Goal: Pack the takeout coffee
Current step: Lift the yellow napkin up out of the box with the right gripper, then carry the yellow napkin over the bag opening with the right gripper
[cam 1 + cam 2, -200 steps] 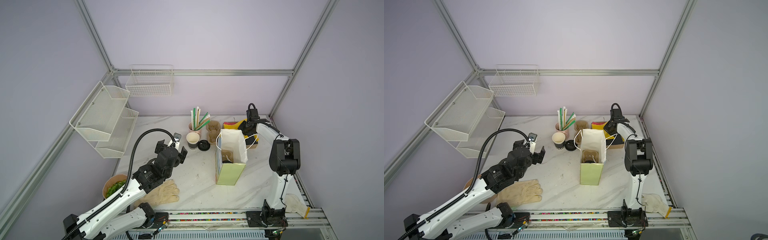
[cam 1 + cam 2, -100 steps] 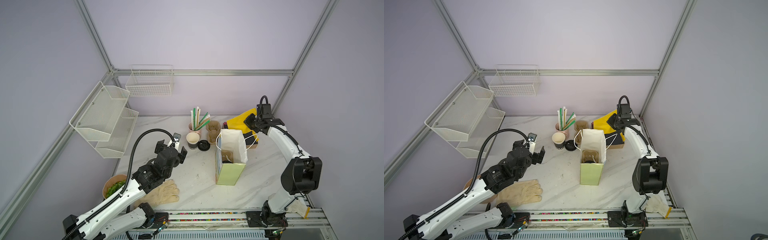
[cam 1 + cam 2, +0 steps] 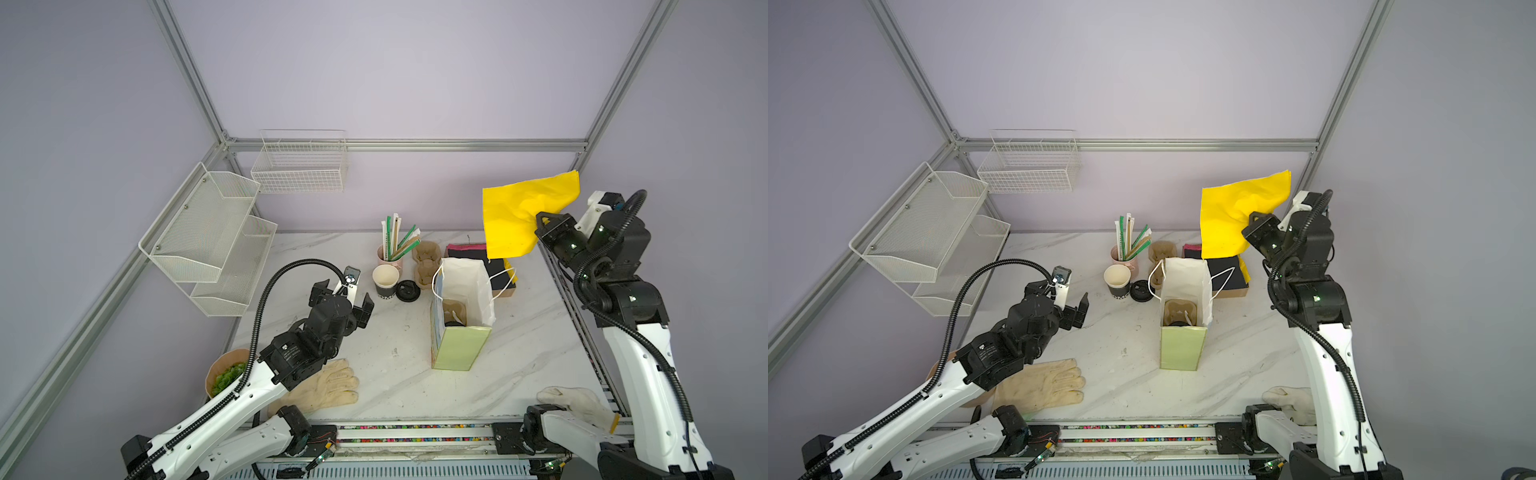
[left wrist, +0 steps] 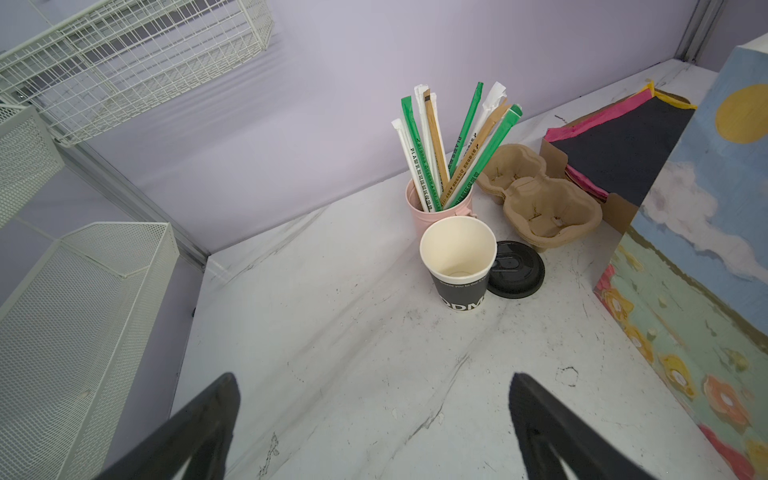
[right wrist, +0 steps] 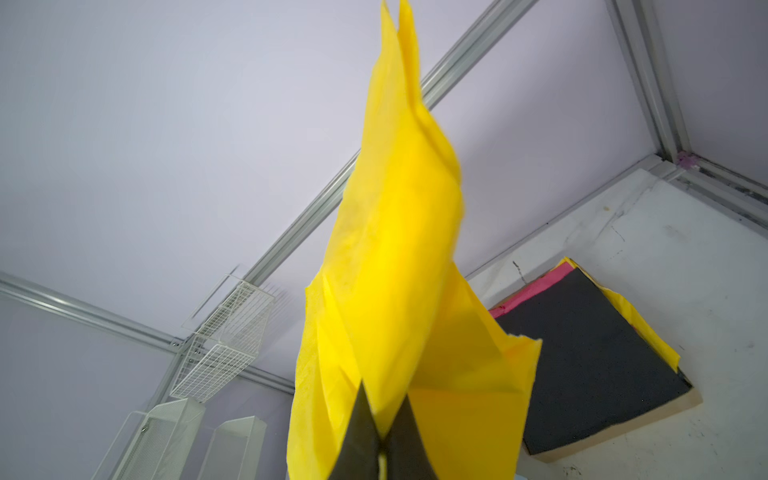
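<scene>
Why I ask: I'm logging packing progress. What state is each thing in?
paper bag: upright, open
takeout coffee: inside bag, only dark top showing
black cup: upright, lidless, empty
black lid: lying flat beside black cup
yellow sheet: held aloft, pinched
left gripper: open, empty
right gripper: shut on yellow sheet

Both top views high, looking down on one table (image 3: 386,374) — wrist views close-in, facing the back wall (image 4: 332,83)

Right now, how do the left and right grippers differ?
The left gripper has its fingers spread wide and empty; the right gripper has its fingers pinched shut on a yellow sheet. The left gripper hangs well above the table; the right gripper is higher still. Both have black fingers.
</scene>
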Controlling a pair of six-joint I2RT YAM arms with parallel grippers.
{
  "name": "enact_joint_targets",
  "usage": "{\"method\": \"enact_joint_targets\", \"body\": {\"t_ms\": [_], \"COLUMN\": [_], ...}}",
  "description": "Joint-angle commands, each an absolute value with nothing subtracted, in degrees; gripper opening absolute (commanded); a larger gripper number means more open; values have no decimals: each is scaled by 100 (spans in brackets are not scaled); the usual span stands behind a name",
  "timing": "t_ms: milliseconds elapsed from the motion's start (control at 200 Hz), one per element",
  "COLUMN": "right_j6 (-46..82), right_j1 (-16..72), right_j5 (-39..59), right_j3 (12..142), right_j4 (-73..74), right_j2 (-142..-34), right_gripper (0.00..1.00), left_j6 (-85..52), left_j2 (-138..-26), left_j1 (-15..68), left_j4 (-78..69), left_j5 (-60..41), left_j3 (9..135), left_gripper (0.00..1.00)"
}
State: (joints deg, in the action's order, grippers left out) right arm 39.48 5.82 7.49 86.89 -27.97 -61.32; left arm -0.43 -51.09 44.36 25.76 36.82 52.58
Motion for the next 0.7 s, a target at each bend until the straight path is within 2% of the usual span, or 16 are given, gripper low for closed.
{"method": "enact_joint_targets", "body": {"t_ms": [0, 145, 445, 695], "right_j6": [3624, 3412, 3194, 3557], "right_j1": [691, 1012, 2073, 3440], "right_j5": [986, 974, -29, -1572], "right_j3": [8608, 8169, 8012, 8226], "right_j4": [-3443, -3771, -4375, -4894], "right_j2": [-5975, -5580, -5625, -6245], "right_gripper": [0, 0, 0, 0], "left_j6": [-136, -147, -149, -133], "left_j2": [-4968, -4944, -5007, -5069], "left_j1": [4420, 4416, 4419, 4420], "left_j4": [2428, 2452, 2467, 2487], "left_j5": [3637, 3638, 3672, 3700], "left_j3": [5094, 5098, 5112, 5109], "left_gripper": [100, 100, 100, 100]}}
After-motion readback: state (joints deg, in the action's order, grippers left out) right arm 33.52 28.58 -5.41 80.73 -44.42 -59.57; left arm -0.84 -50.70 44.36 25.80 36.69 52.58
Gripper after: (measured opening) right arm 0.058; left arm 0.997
